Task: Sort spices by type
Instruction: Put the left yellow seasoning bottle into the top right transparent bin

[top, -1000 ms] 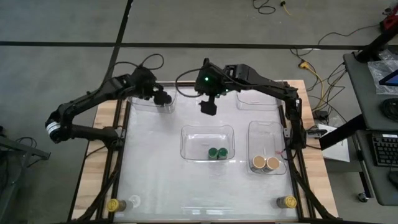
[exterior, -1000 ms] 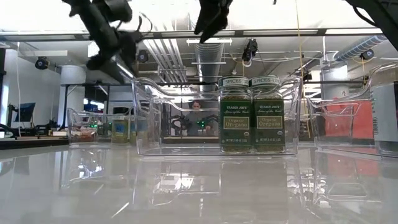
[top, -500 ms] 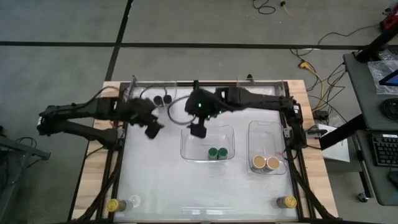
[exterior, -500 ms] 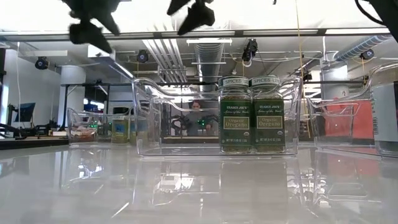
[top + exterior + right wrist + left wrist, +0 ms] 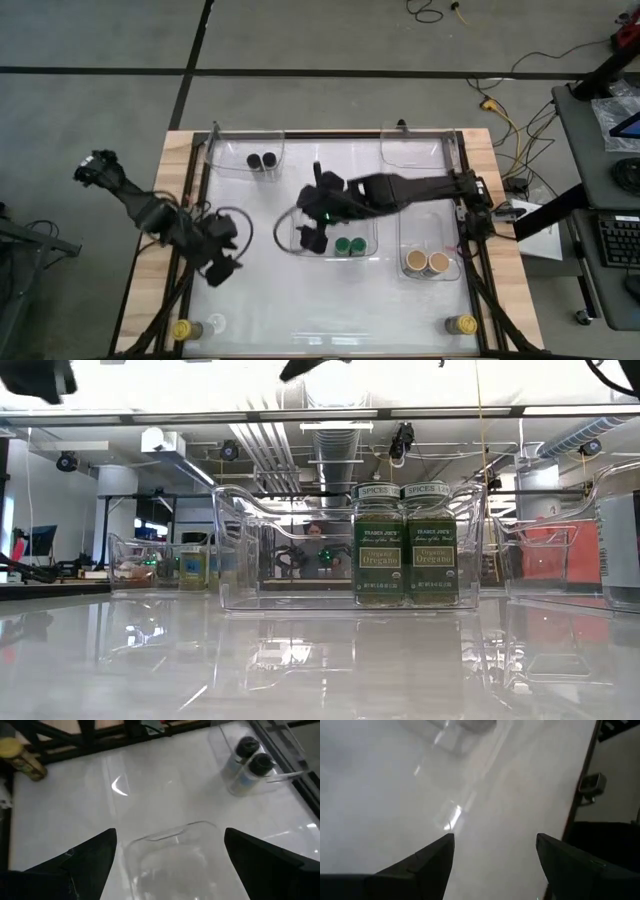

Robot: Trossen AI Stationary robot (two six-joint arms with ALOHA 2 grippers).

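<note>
Left claw (image 5: 221, 268) open, now nearer the near-left yellow jar (image 5: 181, 328); right claw (image 5: 314, 240) open, lower over the centre tray (image 5: 365, 210).

left claw (image 5: 222, 270) moved nearer, right claw (image 5: 312, 238) over middle tray (image 5: 296, 244)

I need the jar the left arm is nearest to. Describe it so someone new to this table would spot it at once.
Start at the white table and go to the corner on the robot's left, on the side away from the two far trays. A lone yellow-lidded jar stands there, outside any tray, just beyond the left gripper. Its twin stands at the opposite corner, on the robot's right.
</note>
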